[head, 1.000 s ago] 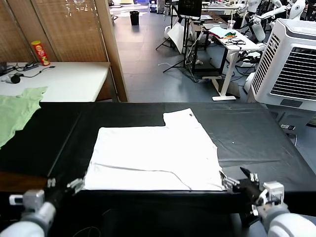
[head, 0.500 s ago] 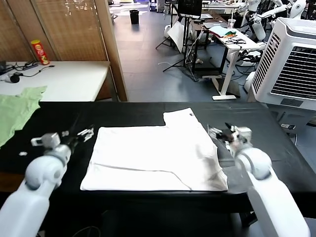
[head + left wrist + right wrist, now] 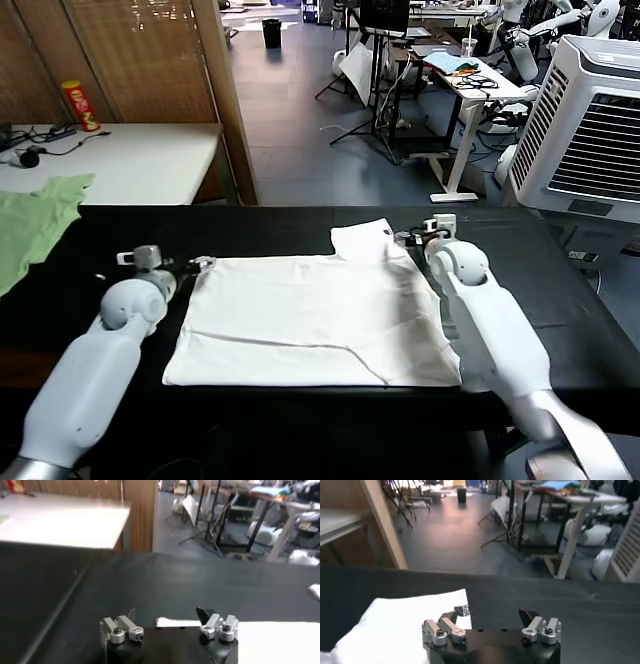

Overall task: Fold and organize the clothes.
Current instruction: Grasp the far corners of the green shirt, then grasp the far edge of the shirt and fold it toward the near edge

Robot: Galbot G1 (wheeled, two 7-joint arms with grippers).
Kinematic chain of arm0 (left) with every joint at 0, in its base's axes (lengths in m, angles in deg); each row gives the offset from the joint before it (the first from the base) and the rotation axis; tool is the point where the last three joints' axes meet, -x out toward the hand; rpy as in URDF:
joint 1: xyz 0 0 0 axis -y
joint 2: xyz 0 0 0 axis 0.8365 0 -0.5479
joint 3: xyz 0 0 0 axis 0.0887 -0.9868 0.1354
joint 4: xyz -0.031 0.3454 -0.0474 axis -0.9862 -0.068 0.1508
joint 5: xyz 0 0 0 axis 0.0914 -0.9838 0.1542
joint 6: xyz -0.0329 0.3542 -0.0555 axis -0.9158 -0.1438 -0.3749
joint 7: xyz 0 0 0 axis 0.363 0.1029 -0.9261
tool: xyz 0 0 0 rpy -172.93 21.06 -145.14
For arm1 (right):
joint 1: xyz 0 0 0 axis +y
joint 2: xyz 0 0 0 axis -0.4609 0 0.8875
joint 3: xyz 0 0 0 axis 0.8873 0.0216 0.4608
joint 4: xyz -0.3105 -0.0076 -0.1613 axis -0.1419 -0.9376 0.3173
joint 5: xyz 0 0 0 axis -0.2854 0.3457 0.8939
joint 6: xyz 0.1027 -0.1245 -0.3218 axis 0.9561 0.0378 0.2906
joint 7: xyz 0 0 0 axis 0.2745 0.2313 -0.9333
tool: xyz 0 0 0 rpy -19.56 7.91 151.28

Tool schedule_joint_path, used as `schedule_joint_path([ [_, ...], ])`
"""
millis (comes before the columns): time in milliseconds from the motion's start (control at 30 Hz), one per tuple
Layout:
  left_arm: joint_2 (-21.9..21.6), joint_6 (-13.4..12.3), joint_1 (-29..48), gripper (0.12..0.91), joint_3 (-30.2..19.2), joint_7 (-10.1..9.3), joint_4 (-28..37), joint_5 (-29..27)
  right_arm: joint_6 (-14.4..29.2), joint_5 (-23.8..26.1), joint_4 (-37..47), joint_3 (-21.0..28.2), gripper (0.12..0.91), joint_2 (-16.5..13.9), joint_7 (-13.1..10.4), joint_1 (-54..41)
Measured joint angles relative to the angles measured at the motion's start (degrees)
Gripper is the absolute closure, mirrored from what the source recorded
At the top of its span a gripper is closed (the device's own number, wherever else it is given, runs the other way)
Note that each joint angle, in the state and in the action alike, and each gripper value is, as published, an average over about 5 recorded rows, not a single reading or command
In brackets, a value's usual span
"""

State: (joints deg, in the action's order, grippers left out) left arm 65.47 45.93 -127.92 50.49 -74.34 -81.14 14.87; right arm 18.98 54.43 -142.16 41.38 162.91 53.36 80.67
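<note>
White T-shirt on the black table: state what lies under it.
The plain white short-sleeved cotton T-shirt lies flat on the black cloth-covered table, which shows all around it. Anything between shirt and table is covered. Both open pincers, left and right, sit at its far corners.

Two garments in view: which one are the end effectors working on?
The white T-shirt spread on the black table, flanked by left end effector and right end effector; the pale green garment lies apart, far left.

Grey floor [image 3: 300, 110], bamboo screen [image 3: 110, 60] on left, white side table [image 3: 130, 160], big white air cooler [image 3: 590, 130] right, cluttered desk [image 3: 470, 75] behind.
</note>
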Motion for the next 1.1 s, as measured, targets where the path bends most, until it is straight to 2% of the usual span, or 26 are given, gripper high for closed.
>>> schedule_joint_path([
  [100, 0.24, 0.02, 0.60, 0.271, -0.51, 0.45, 0.89, -0.04, -1.08, -0.89, 1.12, -0.19, 0.334, 0.70, -0.32, -0.45],
  [133, 0.34, 0.02, 0.78, 0.305, -0.63, 0.48, 1.16, -0.07, -1.35, -1.10, 1.50, -0.30, 0.360, 0.93, -0.44, -0.52],
  [267, 0.63, 0.03, 1.13, 0.522, -0.96, 0.71, 1.91, -0.33, -1.50, -1.21, 2.54, -0.71, 0.438, 1.59, -0.43, -0.51],
  [333, 0.74, 0.10, 1.13, 0.622, -1.05, 0.88, 2.08, -0.52, -1.38, -1.20, 2.69, -0.97, 0.503, 1.80, -0.34, -0.37],
  [400, 0.84, 0.16, 1.10, 0.740, -1.10, 1.02, 2.16, -0.69, -1.07, -1.13, 2.69, -1.21, 0.603, 1.94, -0.18, -0.17],
  [500, 0.95, 0.17, 1.06, 0.870, -1.13, 1.13, 2.27, -0.94, 0.25, -0.50, 2.39, -1.40, 0.766, 1.94, 0.88, 0.32],
  [600, 1.02, 0.04, 1.07, 0.903, -1.13, 1.29, 2.43, -1.19, 2.86, 0.36, 1.60, -1.46, 0.880, 1.51, 2.64, 1.03],
  [633, 1.07, -0.06, 1.09, 0.903, -1.12, 1.35, 2.47, -1.25, 3.86, 0.49, 1.22, -1.55, 0.896, 1.31, 3.10, 1.27],
  [867, 1.30, -1.27, 0.74, 0.903, -0.25, 1.47, 1.76, -2.65, 8.64, -0.25, -4.09, -2.78, 0.903, -0.94, 4.44, 3.88],
  [967, 0.85, -1.86, -0.12, 0.903, 0.49, 1.56, 0.39, -3.84, 8.20, -1.57, -8.74, -3.53, 0.903, -3.07, 4.54, 6.18],
  [1100, -0.40, -2.28, -2.18, 0.903, 1.88, 1.50, -3.21, -3.94, 5.41, -2.70, -16.46, -4.63, 0.903, -6.52, 3.79, 10.30],
])
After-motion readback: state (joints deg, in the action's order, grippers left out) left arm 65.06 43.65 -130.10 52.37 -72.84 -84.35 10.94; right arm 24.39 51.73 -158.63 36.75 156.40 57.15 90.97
